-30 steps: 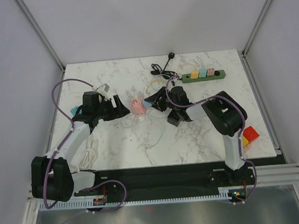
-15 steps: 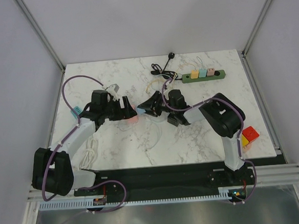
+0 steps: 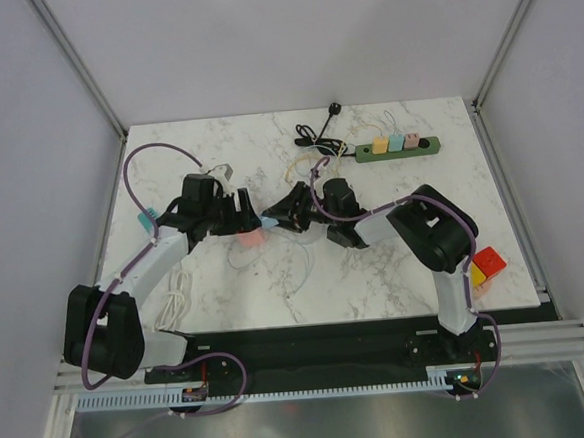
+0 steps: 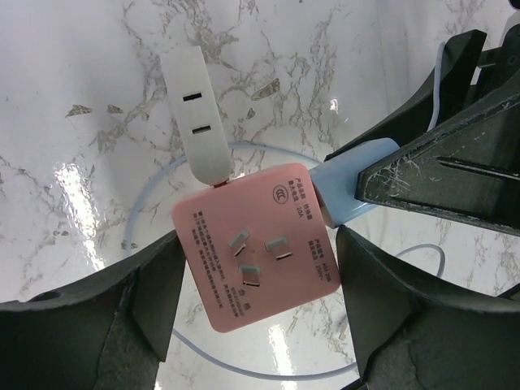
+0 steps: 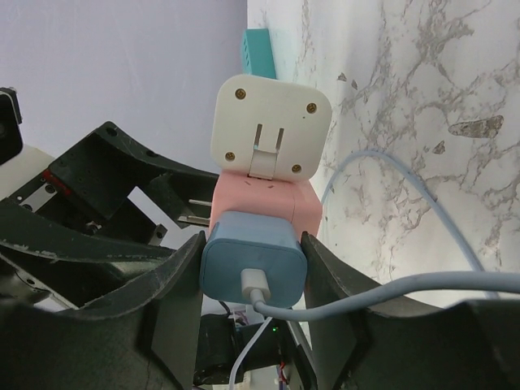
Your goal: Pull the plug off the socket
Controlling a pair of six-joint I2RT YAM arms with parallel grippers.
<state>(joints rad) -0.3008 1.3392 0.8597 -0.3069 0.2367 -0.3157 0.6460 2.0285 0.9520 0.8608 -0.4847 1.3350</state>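
A pink socket cube (image 3: 250, 236) is held above the marble table (image 3: 376, 273) near its middle-left. A light blue plug (image 3: 270, 221) sits plugged into its right side, and a white adapter (image 4: 195, 114) is plugged into another face. My right gripper (image 5: 253, 252) is shut on the blue plug (image 5: 252, 260), one finger on each side, with the pink socket (image 5: 264, 199) just beyond it. My left gripper (image 4: 256, 244) faces it from the left. Both its fingers touch the pink socket (image 4: 252, 244) at its corners, and the cube's metal prongs point at the camera.
A green power strip (image 3: 397, 146) with coloured plugs lies at the back right, with a black cable (image 3: 316, 132) beside it. The plug's pale blue cable (image 3: 300, 264) loops on the table. A white cable coil (image 3: 180, 292), a teal block (image 3: 147, 219) and a red-yellow cube (image 3: 488, 263) lie around.
My left gripper has moved right and now has the pink socket between its fingers. My right gripper has carried the plug and socket a little left and toward the front.
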